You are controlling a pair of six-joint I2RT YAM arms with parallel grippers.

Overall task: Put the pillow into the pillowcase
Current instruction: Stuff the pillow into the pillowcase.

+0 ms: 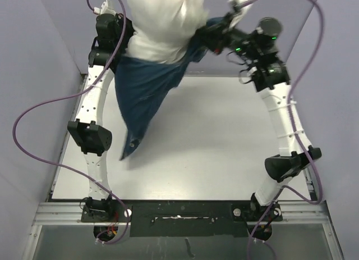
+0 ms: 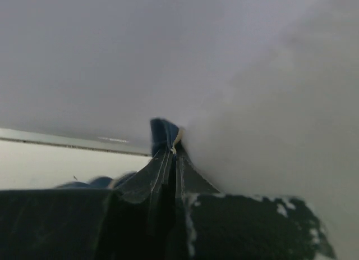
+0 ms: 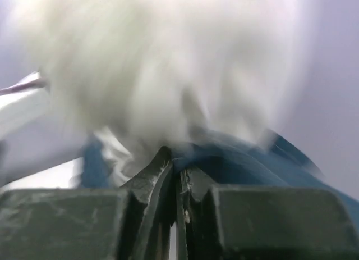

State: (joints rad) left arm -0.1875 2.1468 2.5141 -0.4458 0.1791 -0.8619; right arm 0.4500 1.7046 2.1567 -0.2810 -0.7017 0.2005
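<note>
**Pillow partly entered into the raised pillowcase**

The left hand (image 2: 171, 152) is clamped on a blue edge of the pillowcase (image 1: 143, 97). The right hand (image 3: 177, 165) is pinched shut on the opposite rim. Between them, raised above the table (image 1: 224, 136), the pillow (image 1: 162, 24) sits in the mouth, mostly protruding. The sack below hangs limp and narrow, apparently unfilled. Judged early: most of the pillow remains to be worked down.

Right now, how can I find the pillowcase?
Look above the far end of the white table. The pillowcase hangs there in the air, narrowing to a point low down. It is dark blue, while the pillow above it is white.
</note>
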